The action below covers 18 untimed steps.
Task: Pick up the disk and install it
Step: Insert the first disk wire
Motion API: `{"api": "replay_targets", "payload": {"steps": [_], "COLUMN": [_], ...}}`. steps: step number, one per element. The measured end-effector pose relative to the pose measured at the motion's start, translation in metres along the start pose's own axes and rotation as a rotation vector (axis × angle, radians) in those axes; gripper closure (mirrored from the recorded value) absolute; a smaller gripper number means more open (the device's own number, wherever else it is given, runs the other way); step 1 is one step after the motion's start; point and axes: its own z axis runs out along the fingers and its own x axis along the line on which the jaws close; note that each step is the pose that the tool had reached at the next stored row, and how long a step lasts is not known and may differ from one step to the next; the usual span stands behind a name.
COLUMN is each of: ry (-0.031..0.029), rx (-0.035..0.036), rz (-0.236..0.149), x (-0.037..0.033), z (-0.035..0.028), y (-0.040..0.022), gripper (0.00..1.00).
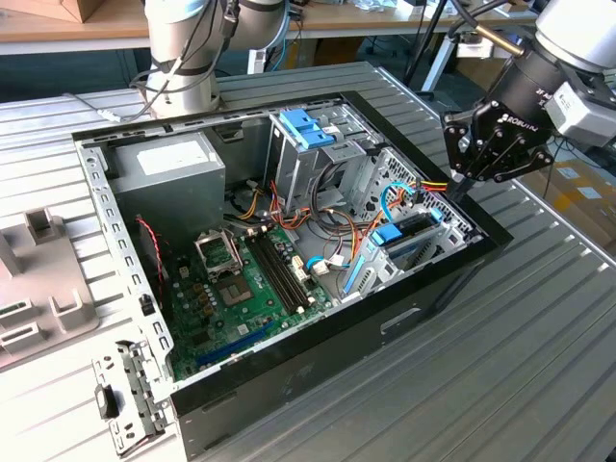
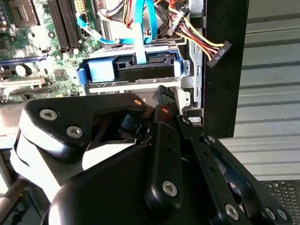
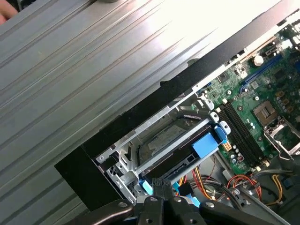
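Disk [image 1: 409, 234], blue-railed, seated flat in bay

Ext high; 2 wrist cams near disk [image 3: 180, 157].

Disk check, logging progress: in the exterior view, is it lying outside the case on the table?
No, the disk sits inside the case, in its drive bay.

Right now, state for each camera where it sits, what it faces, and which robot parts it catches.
Exterior view: off the arm, looking down on the open computer case; arm base and gripper near the drive bay.
Second wrist view: on the wrist, facing the disk in its bay past the gripper's black linkage.
First wrist view: on the wrist, facing the case edge and table.
Both wrist views share the disk's blue rail and motherboard.
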Motion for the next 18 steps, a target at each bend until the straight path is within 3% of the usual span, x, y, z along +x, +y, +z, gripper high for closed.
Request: {"api": "replay_targets", "payload": {"steps": [18], "ry": [-0.0038], "rx": [-0.0146], "rz": [-0.199], "x": [0.0000], "z": [0.0000], "y": [0.0000], "gripper": [0.89]}}
